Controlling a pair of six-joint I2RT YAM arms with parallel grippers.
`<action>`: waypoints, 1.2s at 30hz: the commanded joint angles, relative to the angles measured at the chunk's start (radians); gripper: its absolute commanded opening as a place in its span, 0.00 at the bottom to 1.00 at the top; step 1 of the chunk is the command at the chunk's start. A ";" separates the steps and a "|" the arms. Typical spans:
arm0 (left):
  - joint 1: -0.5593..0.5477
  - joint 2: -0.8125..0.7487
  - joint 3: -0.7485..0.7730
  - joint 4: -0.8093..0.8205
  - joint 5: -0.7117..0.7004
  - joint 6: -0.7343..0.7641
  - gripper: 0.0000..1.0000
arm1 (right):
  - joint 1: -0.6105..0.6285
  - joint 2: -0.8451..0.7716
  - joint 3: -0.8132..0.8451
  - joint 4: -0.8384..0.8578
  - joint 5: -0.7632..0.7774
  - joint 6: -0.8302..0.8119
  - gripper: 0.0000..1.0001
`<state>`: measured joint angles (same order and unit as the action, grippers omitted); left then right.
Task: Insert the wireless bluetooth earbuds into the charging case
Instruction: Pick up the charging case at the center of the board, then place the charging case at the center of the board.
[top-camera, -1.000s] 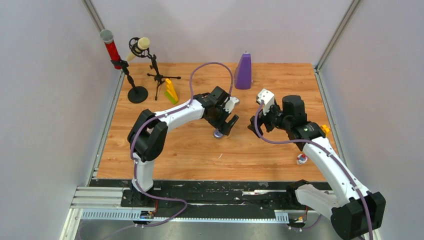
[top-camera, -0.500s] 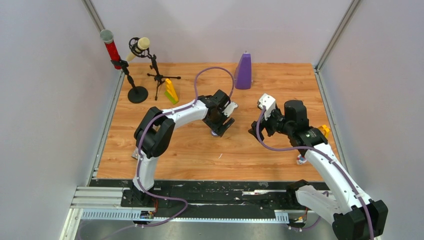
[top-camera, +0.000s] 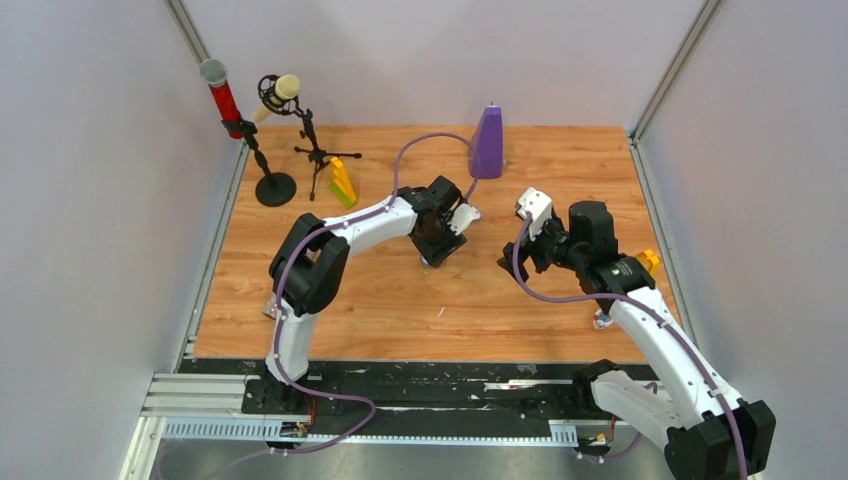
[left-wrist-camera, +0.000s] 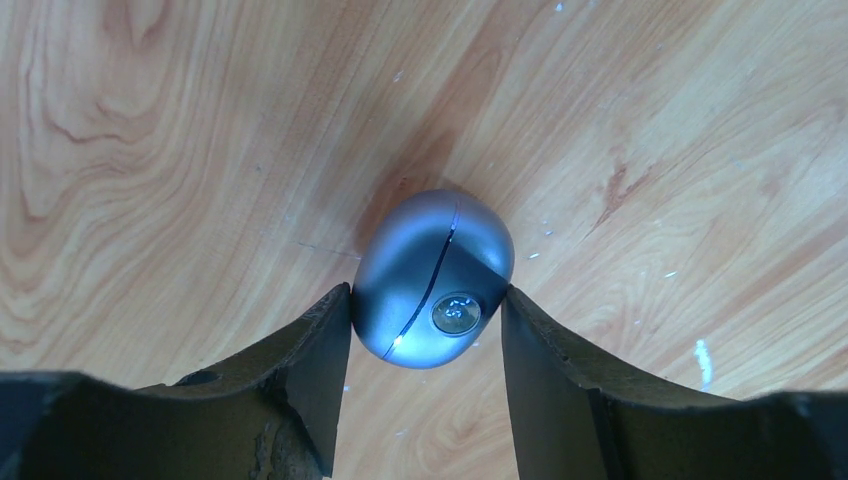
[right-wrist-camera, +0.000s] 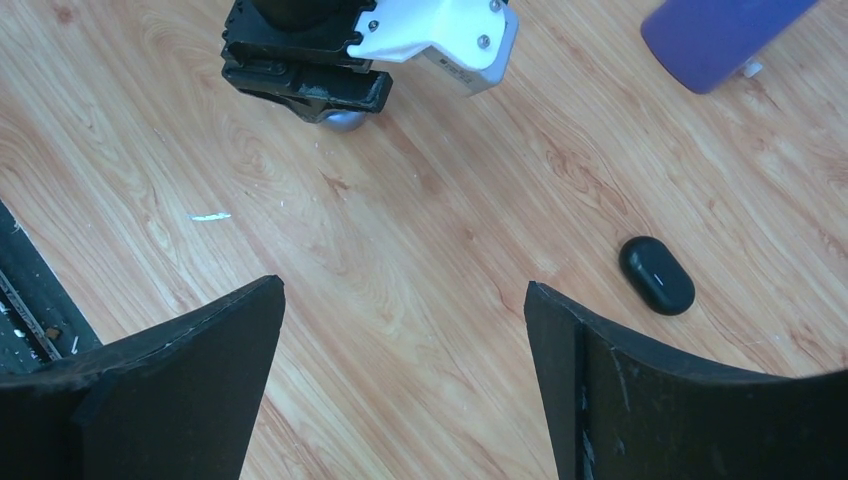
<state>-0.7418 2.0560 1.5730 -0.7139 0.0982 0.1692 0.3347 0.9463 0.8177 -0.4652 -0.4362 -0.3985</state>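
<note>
pinching grey charging case (left-wrist-camera: 430, 255) with left gripper (left-wrist-camera: 425, 295), near-side of purple cone (top-camera: 487, 142) | right gripper (right-wrist-camera: 402, 288) spread, empty | earbuds not visible | risk: rounded glossy shell may squirt from pads (left-wrist-camera: 320, 350) gripping its narrow end

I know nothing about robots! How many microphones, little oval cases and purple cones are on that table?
Microphones on stands: 2 (red microphone, cream microphone)
Oval cases: 2 (grey-blue oval case, black oval case)
Purple cone: 1
Total: 5
</note>
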 joint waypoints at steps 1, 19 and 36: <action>0.043 -0.025 0.009 0.028 -0.023 0.196 0.53 | -0.008 -0.021 0.003 0.051 0.006 0.004 0.92; 0.328 0.072 0.217 -0.012 0.100 0.543 0.58 | -0.024 -0.039 0.000 0.055 0.001 0.010 0.92; 0.335 0.183 0.289 -0.077 0.184 0.486 0.61 | -0.033 -0.070 -0.002 0.055 -0.016 0.015 0.92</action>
<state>-0.4107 2.2368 1.8339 -0.7673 0.2417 0.6724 0.3103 0.8917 0.8158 -0.4511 -0.4320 -0.3943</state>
